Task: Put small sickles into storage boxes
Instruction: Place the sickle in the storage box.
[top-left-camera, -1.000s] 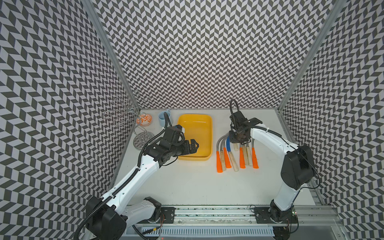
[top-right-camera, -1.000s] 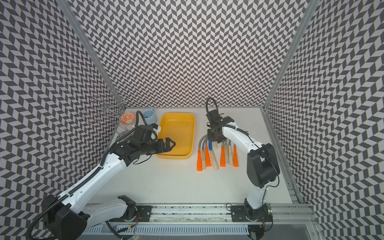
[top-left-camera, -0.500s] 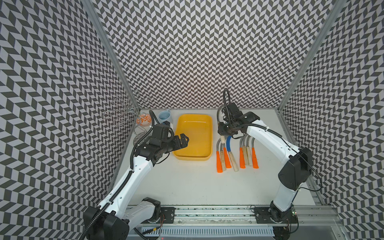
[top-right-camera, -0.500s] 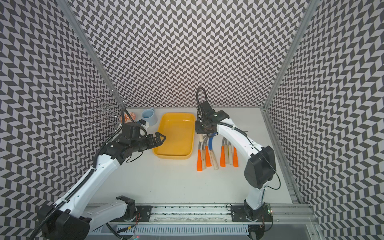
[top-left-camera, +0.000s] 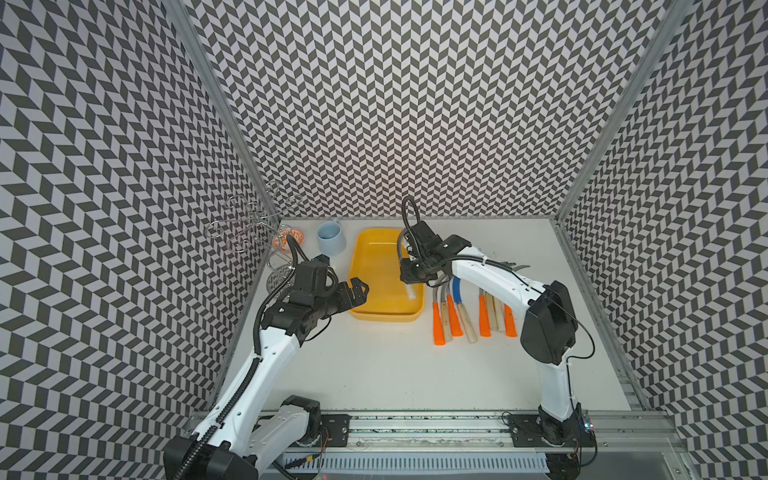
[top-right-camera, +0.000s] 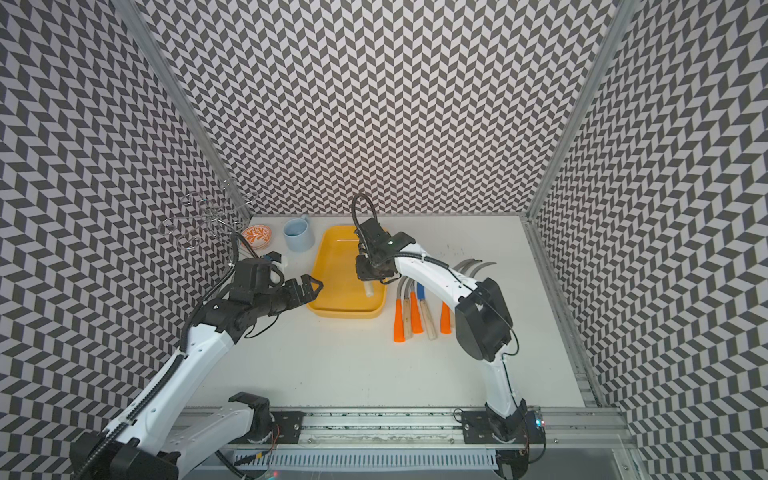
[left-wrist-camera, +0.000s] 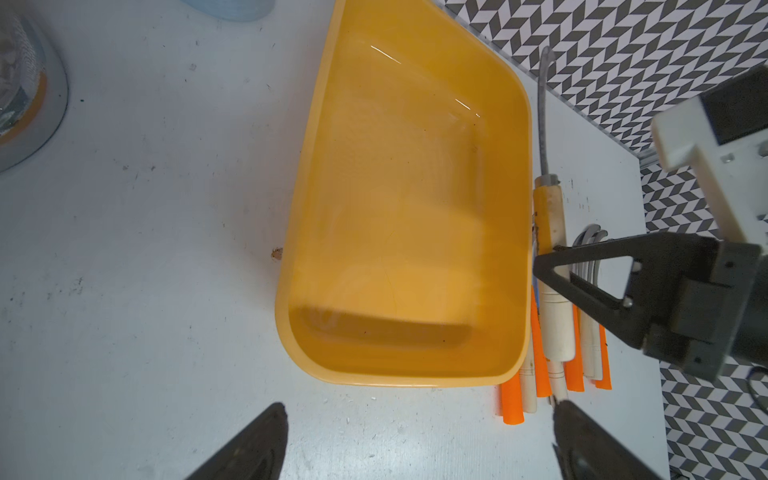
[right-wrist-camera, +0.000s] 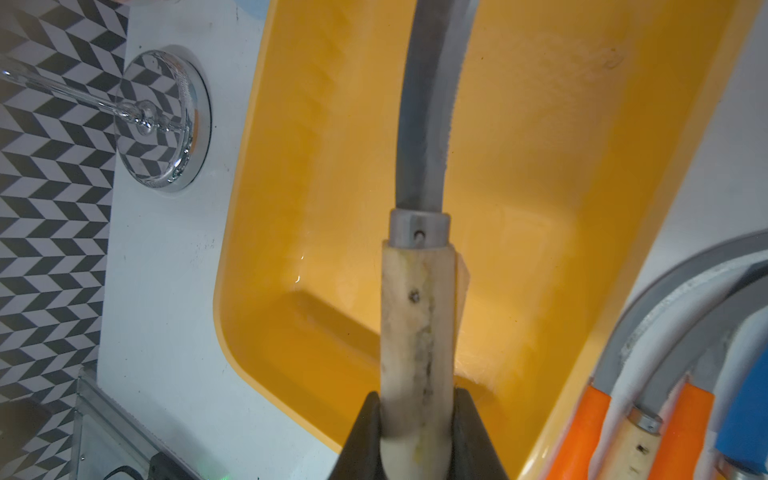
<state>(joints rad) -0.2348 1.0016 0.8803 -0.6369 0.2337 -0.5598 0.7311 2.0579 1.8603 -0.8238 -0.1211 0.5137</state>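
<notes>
My right gripper (top-left-camera: 411, 270) (top-right-camera: 370, 270) (right-wrist-camera: 417, 399) is shut on the pale wood handle of a small sickle (top-left-camera: 409, 291) (top-right-camera: 368, 289) (right-wrist-camera: 417, 316) (left-wrist-camera: 555, 316). It holds the sickle over the right side of the yellow storage box (top-left-camera: 374, 266) (top-right-camera: 336, 274) (left-wrist-camera: 407, 208) (right-wrist-camera: 324, 208), grey blade towards the back wall. The box holds nothing else. Several more sickles (top-left-camera: 457, 316) (top-right-camera: 415, 316) (left-wrist-camera: 540, 374) (right-wrist-camera: 685, 415) lie in a row on the table right of the box. My left gripper (top-left-camera: 357, 291) (top-right-camera: 311, 286) (left-wrist-camera: 417, 409) stands open and empty by the box's front left corner.
A light-blue mug (top-left-camera: 330, 237) and an orange-patterned bowl (top-left-camera: 291, 239) stand at the back left. A wire stand (top-left-camera: 249, 224) on a round mirrored base (right-wrist-camera: 162, 120) is beside them. Patterned walls close in the left, back and right.
My right gripper has carried the pale-handled sickle leftwards from the row to over the box. My left gripper has drawn back to the left, off the box's front edge.
</notes>
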